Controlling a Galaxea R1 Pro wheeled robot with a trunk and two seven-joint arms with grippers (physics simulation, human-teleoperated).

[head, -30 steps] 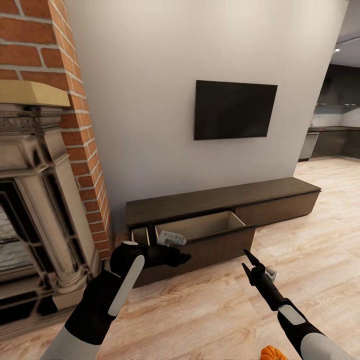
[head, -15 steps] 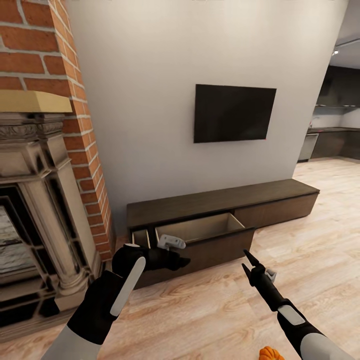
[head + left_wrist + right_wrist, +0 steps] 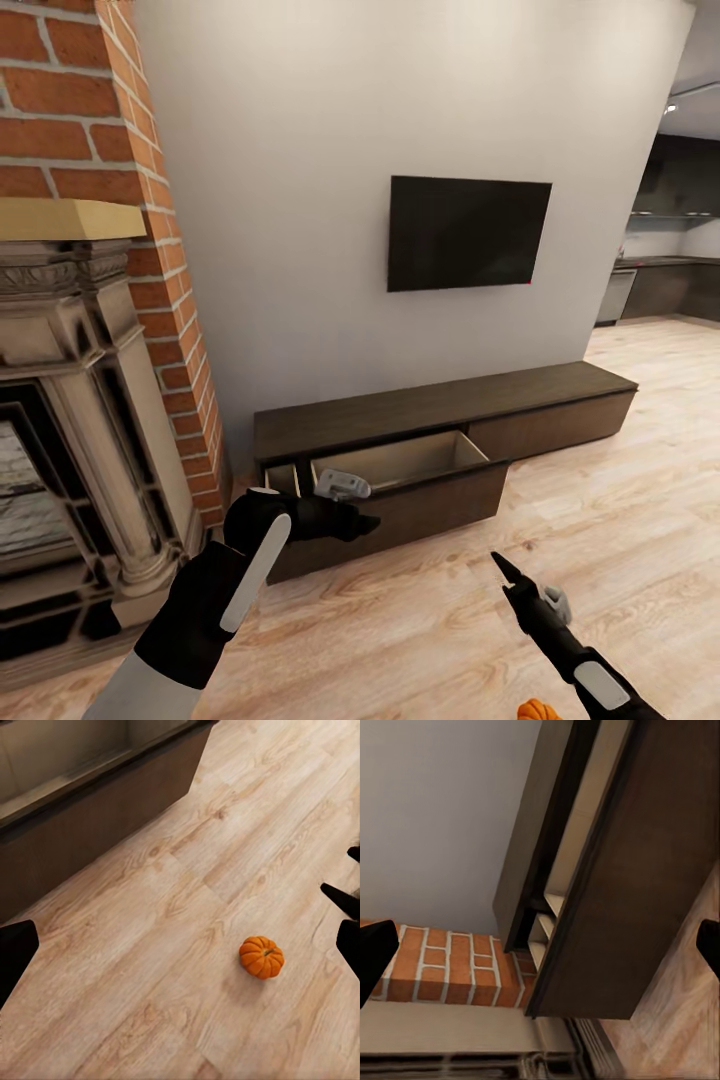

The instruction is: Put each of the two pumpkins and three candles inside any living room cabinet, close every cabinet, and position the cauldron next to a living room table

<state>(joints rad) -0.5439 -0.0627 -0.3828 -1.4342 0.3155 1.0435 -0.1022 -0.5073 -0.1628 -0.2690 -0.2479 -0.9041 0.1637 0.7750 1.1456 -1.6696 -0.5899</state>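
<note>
both pincers spread, empty; cabinet [image 3: 440, 400] drawer [image 3: 400, 470] pulled out; pumpkin [image 3: 262, 956] on bare floor [image 3: 420, 620].

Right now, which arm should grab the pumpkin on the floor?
Probably the right. The pumpkin lies on the floor just beside the right gripper, whose arm is low and looks open. The left gripper hangs up by the open drawer.

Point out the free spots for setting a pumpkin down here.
The pulled-out drawer of the cabinet looks bare inside. The cabinet's top is free too. Bare floor lies before its front. It is tighter near the left end effector at the drawer's left corner.
</note>
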